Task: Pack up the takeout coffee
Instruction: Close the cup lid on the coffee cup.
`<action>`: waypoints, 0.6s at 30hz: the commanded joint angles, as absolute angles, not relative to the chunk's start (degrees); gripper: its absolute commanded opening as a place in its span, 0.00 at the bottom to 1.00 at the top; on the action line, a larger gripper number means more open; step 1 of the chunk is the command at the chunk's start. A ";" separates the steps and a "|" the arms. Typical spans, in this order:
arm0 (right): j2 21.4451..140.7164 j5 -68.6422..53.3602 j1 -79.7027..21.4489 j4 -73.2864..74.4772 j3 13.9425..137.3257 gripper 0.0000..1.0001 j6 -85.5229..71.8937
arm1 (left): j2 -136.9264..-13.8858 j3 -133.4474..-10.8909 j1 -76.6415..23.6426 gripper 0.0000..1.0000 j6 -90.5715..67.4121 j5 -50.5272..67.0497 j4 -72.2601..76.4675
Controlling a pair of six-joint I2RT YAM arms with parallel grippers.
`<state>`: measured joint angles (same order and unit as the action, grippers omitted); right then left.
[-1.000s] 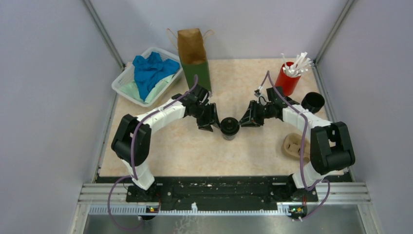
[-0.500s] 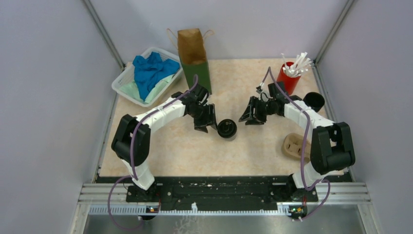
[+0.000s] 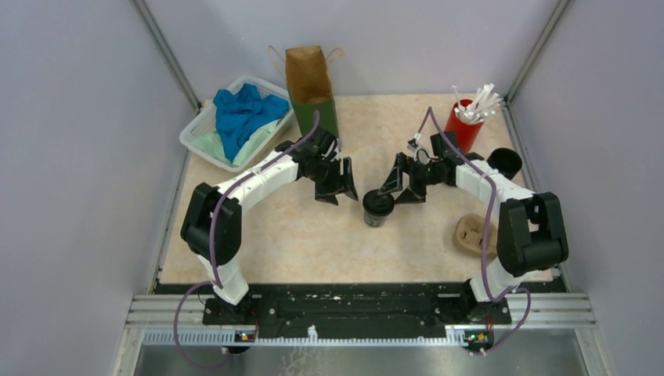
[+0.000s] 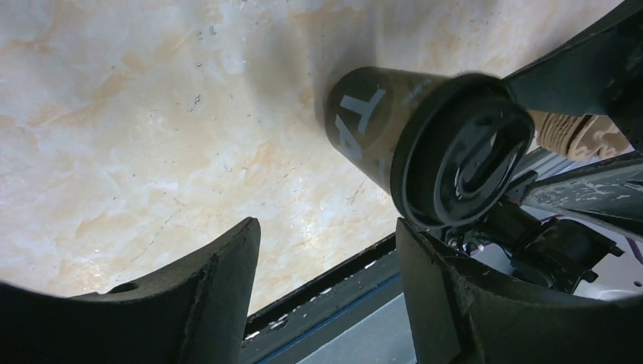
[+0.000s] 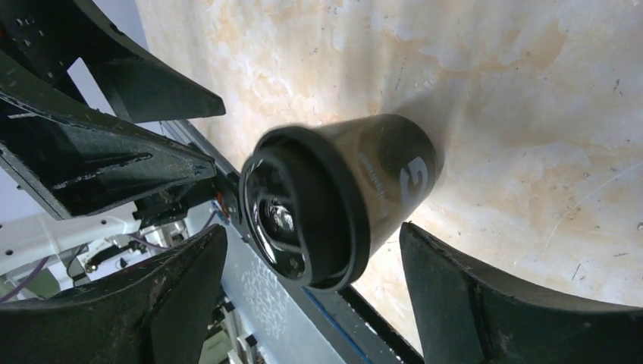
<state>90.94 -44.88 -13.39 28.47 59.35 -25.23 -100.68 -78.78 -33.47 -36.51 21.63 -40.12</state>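
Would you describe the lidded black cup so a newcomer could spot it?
On the beige marbled table, look between the left gripper and right gripper. The small black cup with a round black lid stands upright there; the other black cup sits at the right edge.

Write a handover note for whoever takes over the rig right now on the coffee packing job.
Left gripper: open, empty.
Right gripper: open, empty.
Lidded cup: upright between the two grippers, touched by neither.
Second black cup: far right, near the red cup.
Pulp carrier: empty, on the right.
Paper bag: standing open at the back.
Done: nothing visibly packed.
Left: get the cups into the bag.
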 commanded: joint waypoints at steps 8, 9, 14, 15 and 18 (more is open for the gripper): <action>86.49 -43.11 -13.16 26.88 56.06 0.90 -22.45 | -97.38 -74.70 -33.35 0.91 -37.33 29.89 -31.55; 86.77 -44.01 -13.04 25.79 55.69 0.89 -23.33 | -97.22 -73.95 -33.32 0.92 -38.03 30.51 -30.35; 88.20 -47.21 -13.07 20.26 54.25 0.85 -27.73 | -97.93 -72.89 -33.31 0.91 -40.39 32.03 -26.89; 88.46 -47.99 -13.14 19.55 53.80 0.83 -28.36 | -98.26 -72.88 -33.32 0.90 -40.53 32.14 -26.75; 88.85 -48.94 -13.78 19.17 52.37 0.78 -28.51 | -99.06 -72.33 -33.32 0.84 -41.07 33.09 -25.90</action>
